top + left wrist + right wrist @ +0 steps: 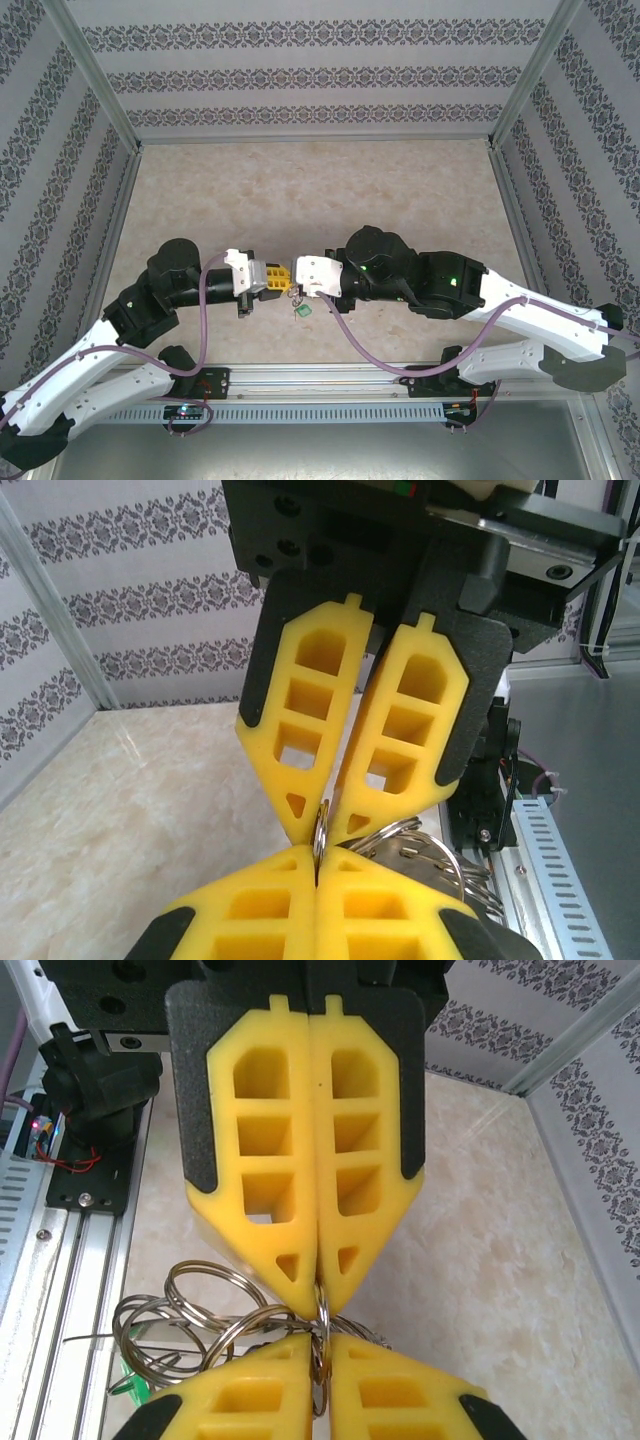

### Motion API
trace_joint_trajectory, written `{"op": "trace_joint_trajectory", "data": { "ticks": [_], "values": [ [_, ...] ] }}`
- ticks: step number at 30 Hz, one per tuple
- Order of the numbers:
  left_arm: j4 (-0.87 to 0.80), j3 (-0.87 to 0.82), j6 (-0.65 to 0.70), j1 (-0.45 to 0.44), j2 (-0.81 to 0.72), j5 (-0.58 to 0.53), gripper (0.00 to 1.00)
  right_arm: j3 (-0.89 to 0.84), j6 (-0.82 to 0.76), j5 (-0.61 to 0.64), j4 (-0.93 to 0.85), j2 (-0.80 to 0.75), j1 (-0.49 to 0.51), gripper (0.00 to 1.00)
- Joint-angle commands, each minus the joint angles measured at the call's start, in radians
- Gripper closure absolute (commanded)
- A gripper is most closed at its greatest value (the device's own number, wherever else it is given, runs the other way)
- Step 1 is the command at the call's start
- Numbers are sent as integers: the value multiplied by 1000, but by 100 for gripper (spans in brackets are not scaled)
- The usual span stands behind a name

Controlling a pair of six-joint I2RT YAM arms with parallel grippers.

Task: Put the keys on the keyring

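Metal ring (321, 1312) pinched by both my left gripper (317, 855) and right gripper (322, 1345); mid-threading, I reckon, coil needs prying next.

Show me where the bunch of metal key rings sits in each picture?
Top external: keyring just below the picture's centre.
Left wrist: keyring low, right of centre.
Right wrist: keyring low, left of centre.
Shared landmark: the four yellow fingertips meeting tip to tip, pinching one ring.
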Motion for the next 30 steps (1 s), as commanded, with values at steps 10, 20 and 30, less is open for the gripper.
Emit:
{"op": "trace_joint_trajectory", "data": {
  "ticks": [10, 20, 30],
  "values": [
    [-157, 93, 126, -4, 77, -61, 82, 47, -33, 44, -37, 44, -5, 100],
    [-236, 123, 184, -4, 107, -126, 100, 124, -58, 106, -108, 111, 24, 100],
    [34, 30, 13, -4, -8, -46, 100, -21, -9, 8, 82, 7, 23, 81]
  ]
}}
